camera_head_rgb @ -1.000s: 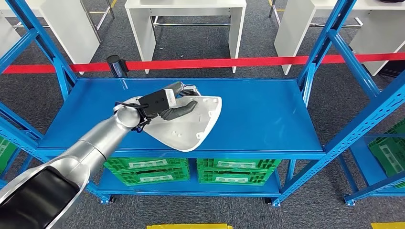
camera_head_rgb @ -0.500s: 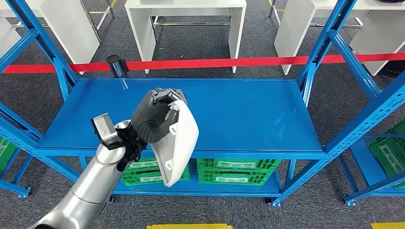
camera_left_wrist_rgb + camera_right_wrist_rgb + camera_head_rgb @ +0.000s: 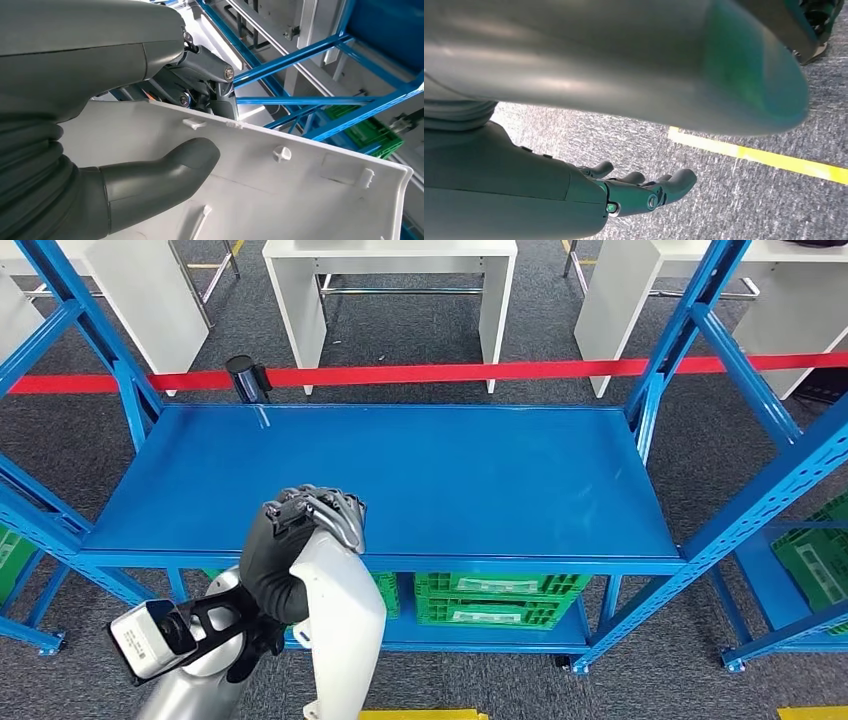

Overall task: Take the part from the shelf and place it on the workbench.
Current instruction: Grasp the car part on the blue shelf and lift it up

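Note:
My left hand (image 3: 290, 555) grips the white moulded plastic part (image 3: 342, 625) by its upper edge and holds it on edge, in front of the blue shelf's front rail and below the shelf top. In the left wrist view the thumb (image 3: 160, 172) presses on the part's ribbed inner face (image 3: 280, 185) while the darker fingers (image 3: 210, 82) hook over its rim. The blue shelf top (image 3: 450, 475) is bare. My right hand (image 3: 644, 192) hangs over the grey carpet with its fingers loosely apart and nothing in them.
Green crates (image 3: 495, 598) sit on the lower shelf level. Blue uprights (image 3: 690, 335) frame the shelf on both sides. A red barrier tape (image 3: 520, 370) runs behind it, with white tables (image 3: 390, 280) beyond. A yellow floor line (image 3: 769, 159) crosses the carpet.
My left hand has lifted the white part off the shelf top, turned it on edge and drawn it back towards me and downwards, past the shelf's front rail.

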Tool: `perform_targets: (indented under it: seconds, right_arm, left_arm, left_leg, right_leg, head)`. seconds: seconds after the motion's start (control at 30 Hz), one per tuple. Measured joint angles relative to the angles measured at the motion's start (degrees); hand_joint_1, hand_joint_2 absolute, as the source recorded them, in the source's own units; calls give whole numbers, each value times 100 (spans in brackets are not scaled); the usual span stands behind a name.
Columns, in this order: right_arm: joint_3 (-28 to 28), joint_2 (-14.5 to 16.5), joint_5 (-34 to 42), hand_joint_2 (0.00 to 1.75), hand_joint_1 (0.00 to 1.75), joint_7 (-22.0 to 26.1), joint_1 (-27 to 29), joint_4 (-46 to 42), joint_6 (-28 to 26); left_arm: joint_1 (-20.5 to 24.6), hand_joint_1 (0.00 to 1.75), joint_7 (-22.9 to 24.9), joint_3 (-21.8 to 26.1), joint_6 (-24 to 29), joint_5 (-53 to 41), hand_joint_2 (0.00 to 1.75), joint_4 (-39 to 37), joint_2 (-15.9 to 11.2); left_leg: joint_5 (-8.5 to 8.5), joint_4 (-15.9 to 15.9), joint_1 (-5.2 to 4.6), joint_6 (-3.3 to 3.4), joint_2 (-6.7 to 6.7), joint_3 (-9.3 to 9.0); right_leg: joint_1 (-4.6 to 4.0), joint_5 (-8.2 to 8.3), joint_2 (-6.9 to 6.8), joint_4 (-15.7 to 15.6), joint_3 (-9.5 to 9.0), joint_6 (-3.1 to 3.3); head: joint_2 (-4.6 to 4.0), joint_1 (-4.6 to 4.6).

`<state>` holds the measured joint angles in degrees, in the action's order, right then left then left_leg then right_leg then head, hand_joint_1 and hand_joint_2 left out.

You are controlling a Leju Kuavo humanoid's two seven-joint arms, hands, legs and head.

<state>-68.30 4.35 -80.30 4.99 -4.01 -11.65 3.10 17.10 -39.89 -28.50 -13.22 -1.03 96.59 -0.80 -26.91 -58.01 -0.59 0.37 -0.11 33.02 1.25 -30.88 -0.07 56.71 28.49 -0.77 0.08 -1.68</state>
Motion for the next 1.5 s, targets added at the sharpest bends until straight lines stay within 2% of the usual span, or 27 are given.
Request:
perform_targets:
  seconds: [0.1, 0.17, 0.27, 0.3, 0.33, 0.37, 0.4, 0.47, 0.5, 0.63, 0.7, 0.77, 0.8, 0.83, 0.87, 0.97, 1.03, 1.1, 1.17, 1.2, 1.27, 1.3, 1.33, 1.37, 1.4, 1.43, 1.5]
  right_arm:
    - [21, 19, -16, 0, 0, 1, -20, 0, -1]
    - [33, 22, -26, 0, 0, 2, -31, 0, -1]
    - [58, 31, -61, 0, 0, -1, -31, 2, 9]
    - [74, 36, -78, 0, 0, -6, -29, 3, 17]
    - [93, 42, -98, 0, 0, -12, -30, 4, 25]
    - [110, 48, -121, 0, 0, -18, -32, 4, 36]
    - [124, 51, -140, 0, 0, -29, -37, 4, 44]
    - [150, 68, -152, 0, 0, -76, -57, 10, 53]
    - [158, 77, -142, 0, 0, -100, -67, 13, 52]
    - [160, 92, 45, 0, 0, -111, -96, 17, 4]
    - [138, 94, 131, 0, 0, -116, -101, 17, -33]
    - [118, 93, 163, 0, 0, -131, -102, 17, -53]
    - [114, 93, 160, 0, 0, -139, -101, 17, -52]
    - [113, 94, 155, 0, 0, -156, -102, 17, -46]
    - [112, 95, 148, 0, 0, -173, -101, 17, -37]
    - [113, 99, 118, 0, 0, -217, -101, 17, 6]
    - [112, 104, 117, 0, 0, -234, -103, 17, 27]
    - [111, 103, 141, 0, 0, -268, -104, 17, 36]
    - [99, 88, 185, 0, 0, -291, -100, 17, 28]
    - [88, 79, 216, 0, 0, -290, -97, 17, 22]
    - [61, 60, 297, 0, 0, -282, -97, 17, 13]
    - [41, 45, 337, 0, 0, -286, -96, 17, 9]
    - [15, 30, 373, 0, 0, -292, -94, 17, 4]
    - [-14, 11, 407, 0, 0, -305, -93, 17, -5]
    - [-43, -9, 434, 0, 0, -319, -92, 17, -20]
    - [-66, -27, 457, 0, 0, -336, -94, 17, -36]
    - [-108, -62, 496, 0, 0, -402, -102, 17, -74]
  left_arm:
    - [-91, 175, -9, 0, 2, 0, 175, 114, -11]
    - [-109, 175, -13, 0, 2, 0, 175, 172, -14]
    - [-169, 175, 1, 0, 0, -11, 175, 227, -11]
    - [-205, 175, 17, 0, -5, -24, 175, 249, -11]
    - [-242, 175, 37, 0, -13, -44, 175, 276, -10]
    - [-274, 175, 57, 0, -28, -67, 175, 303, -10]
    - [-299, 175, 75, 0, -47, -84, 175, 329, -10]
    - [-330, 175, 116, -3, -117, -102, 175, 380, -8]
    - [-335, 175, 139, -8, -162, -101, 175, 403, -7]
    - [-313, 175, 230, -58, -366, -56, 175, 457, 13]
    - [-274, 175, 297, -100, -455, -24, 175, 466, 30]
    - [-230, 175, 366, -145, -511, -6, 175, 475, 41]
    - [-218, 175, 391, -164, -524, -2, 175, 477, 44]
    - [-211, 175, 408, -176, -537, 0, 175, 478, 44]
    - [-204, 175, 417, -186, -545, 2, 175, 478, 45]
    - [-164, 175, 424, -210, -558, 5, 175, 477, 44]
    - [-135, 175, 403, -246, -568, 32, 175, 467, 38]
    - [-111, 175, 356, -294, -582, 82, 175, 433, 30]
    - [-71, 175, 297, -345, -601, 144, 175, 364, 27]
    - [-45, 175, 267, -376, -609, 177, 175, 316, 28]
    - [17, 175, 200, -447, -633, 245, 175, 182, 31]
    - [47, 175, 166, -482, -647, 275, 175, 102, 32]
    - [78, 175, 138, -514, -660, 300, 175, 22, 33]
    - [110, 175, 116, -543, -670, 318, 175, -47, 34]
    - [149, 175, 104, -568, -675, 326, 175, -104, 38]
    - [193, 175, 99, -587, -679, 329, 175, -149, 46]
    - [298, 175, 96, -613, -686, 330, 175, -219, 69]
  left_leg:
    - [14, 29, 9, 57, 2, -17]
    - [59, 91, 44, 104, 11, -45]
    - [66, 98, 56, 128, 19, -42]
    - [62, 86, 57, 127, 20, -35]
    - [57, 71, 62, 122, 20, -27]
    - [50, 51, 71, 111, 17, -20]
    - [39, 25, 84, 92, 15, -14]
    - [18, -38, 91, 18, 0, 15]
    - [16, -67, 87, -29, -9, 32]
    - [13, -121, 91, -206, -19, 108]
    - [-330, -519, 109, -257, -15, 271]
    - [-809, -1261, 113, -285, -13, 515]
    - [-940, -1551, 113, -290, -13, 582]
    - [-958, -1660, 112, -285, -13, 558]
    - [-871, -1545, 111, -269, -13, 426]
    - [-501, -390, 84, -174, -13, -340]
    - [-443, 29, 41, -122, -16, -565]
    - [-375, 66, 22, -60, -15, -516]
    - [-275, 110, 43, 39, 10, -448]
    - [-213, 129, 57, 83, 21, -401]
    - [-104, 115, 55, 129, 34, -261]
    - [-51, 97, 52, 132, 38, -178]
    - [-2, 71, 51, 129, 42, -89]
    - [39, 40, 53, 120, 46, -4]
    - [74, 4, 57, 106, 49, 77]
    - [102, -39, 60, 87, 51, 148]
    - [152, -121, 49, 32, 53, 260]
  right_leg:
    - [11, -16, -3, -5, -19, -55]
    - [9, -181, 1, 228, 75, -90]
    - [17, -678, 5, 1295, 608, -131]
    - [22, -726, 4, 1566, 761, -143]
    - [29, -654, 4, 1636, 822, -152]
    - [39, -476, 3, 1475, 769, -160]
    - [53, -249, 2, 1127, 615, -169]
    - [51, 38, 17, 481, 316, -144]
    - [43, 79, 30, 310, 250, -108]
    - [32, 137, 50, 265, 340, 110]
    - [35, 210, 35, 249, 411, 198]
    - [15, 281, 24, 253, 505, 233]
    - [3, 318, 21, 255, 553, 237]
    - [-9, 354, 19, 257, 600, 238]
    - [-18, 390, 20, 258, 642, 234]
    - [-36, 491, 27, 261, 730, 190]
    - [-32, 562, 26, 249, 750, 121]
    - [-24, 631, 27, 224, 761, 40]
    - [-18, 496, 30, 324, 820, -22]
    - [-17, 295, 32, 510, 892, -50]
    - [-16, -236, 31, 1189, 1111, -99]
    - [-16, -402, 31, 1535, 1198, -120]
    - [-15, -447, 30, 1756, 1219, -133]
    - [-13, -370, 30, 1780, 1144, -140]
    - [-10, -219, 28, 1594, 963, -141]
    - [-8, -85, 27, 1243, 695, -137]
    - [-28, -28, 31, 515, 209, -84]
  head:
    - [1, 0]
    - [0, 13]
    - [-1, 40]
    - [0, 43]
    - [0, 44]
    - [1, 46]
    - [1, 48]
    - [0, 55]
    - [0, 59]
    - [0, 37]
    - [0, 8]
    - [0, -20]
    - [1, -23]
    - [1, -25]
    - [1, -28]
    - [0, -33]
    - [-1, -36]
    - [-1, -40]
    - [-1, -33]
    - [0, -20]
    - [1, 6]
    - [1, 14]
    - [1, 17]
    - [1, 20]
    - [1, 24]
    - [1, 28]
    - [1, 34]
